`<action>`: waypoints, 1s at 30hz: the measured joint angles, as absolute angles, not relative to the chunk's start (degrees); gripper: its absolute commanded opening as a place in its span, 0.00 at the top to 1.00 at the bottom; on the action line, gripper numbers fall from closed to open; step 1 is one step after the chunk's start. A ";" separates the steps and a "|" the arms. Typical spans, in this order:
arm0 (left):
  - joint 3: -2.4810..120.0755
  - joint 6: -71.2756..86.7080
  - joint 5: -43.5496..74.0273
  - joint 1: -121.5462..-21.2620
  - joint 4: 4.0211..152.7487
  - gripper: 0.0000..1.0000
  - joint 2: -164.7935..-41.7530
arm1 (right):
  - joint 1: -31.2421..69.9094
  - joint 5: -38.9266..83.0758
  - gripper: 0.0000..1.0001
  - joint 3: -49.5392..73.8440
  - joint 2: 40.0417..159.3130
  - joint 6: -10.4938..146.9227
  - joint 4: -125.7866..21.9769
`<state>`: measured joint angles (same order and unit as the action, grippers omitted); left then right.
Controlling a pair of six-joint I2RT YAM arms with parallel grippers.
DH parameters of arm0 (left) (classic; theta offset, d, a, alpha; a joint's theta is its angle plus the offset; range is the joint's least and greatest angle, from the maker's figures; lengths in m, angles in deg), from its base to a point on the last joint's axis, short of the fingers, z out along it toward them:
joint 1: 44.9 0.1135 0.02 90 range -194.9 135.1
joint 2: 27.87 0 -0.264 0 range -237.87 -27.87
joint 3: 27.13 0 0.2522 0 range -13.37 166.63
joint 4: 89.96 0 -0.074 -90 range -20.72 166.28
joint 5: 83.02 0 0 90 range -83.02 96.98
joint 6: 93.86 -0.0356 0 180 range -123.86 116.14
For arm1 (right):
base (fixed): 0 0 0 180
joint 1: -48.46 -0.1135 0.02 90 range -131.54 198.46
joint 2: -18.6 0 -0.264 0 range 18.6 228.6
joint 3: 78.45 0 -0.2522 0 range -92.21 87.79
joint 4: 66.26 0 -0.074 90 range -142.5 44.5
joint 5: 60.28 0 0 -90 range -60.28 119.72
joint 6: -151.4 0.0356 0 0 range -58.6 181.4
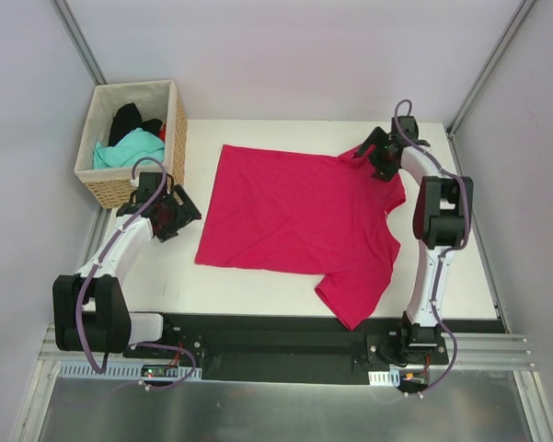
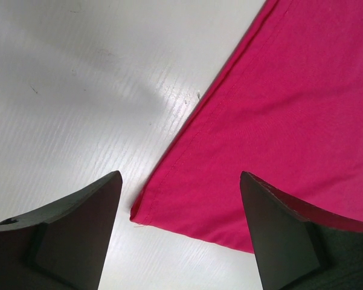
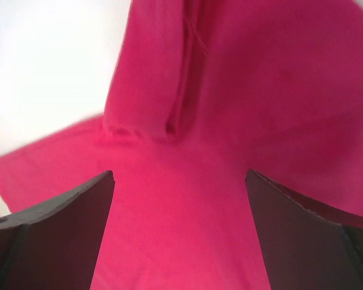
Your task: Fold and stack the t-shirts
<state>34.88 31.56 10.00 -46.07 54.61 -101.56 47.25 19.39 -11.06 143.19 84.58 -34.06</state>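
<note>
One crimson shirt [image 1: 299, 216] spread flat on worktop [image 1: 170, 276], far sleeve bunched | left pincer [image 2: 180, 176] apart over hem corner | right pincer [image 3: 180, 174] apart over sleeve

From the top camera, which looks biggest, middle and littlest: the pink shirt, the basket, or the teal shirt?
1. pink shirt, spread flat
2. basket
3. teal shirt, bunched inside the basket and partly hidden

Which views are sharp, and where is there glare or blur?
Top external: sharp and evenly lit, the pink shirt clear in outline. Left wrist: also sharp, hem stitching visible, with a glare patch on the white table beside the hem. Right wrist: soft and blurred, the cloth very close; the table at upper left is washed out.
</note>
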 measured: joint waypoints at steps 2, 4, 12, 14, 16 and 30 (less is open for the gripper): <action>34.88 31.56 10.00 -46.07 54.59 0.21 -101.58 | 46.35 19.48 0.08 -15.24 147.78 85.93 -35.00; 34.88 31.58 9.98 -46.07 54.61 0.21 -101.58 | 45.56 19.67 0.09 -18.62 150.54 86.74 -36.34; 34.90 32.67 9.94 -46.07 54.59 0.20 -101.58 | 44.12 22.05 0.10 -23.00 151.54 87.90 -40.21; 34.90 32.85 9.92 -46.07 54.61 0.20 -101.62 | 44.12 22.62 0.10 -23.02 151.87 88.14 -40.29; 34.90 32.87 9.92 -46.07 54.61 0.20 -101.67 | 44.12 23.32 0.10 -23.02 152.44 88.36 -40.25; 36.21 32.87 9.68 -46.07 54.83 0.20 -102.63 | 43.51 26.12 0.13 -26.32 156.13 88.78 -39.24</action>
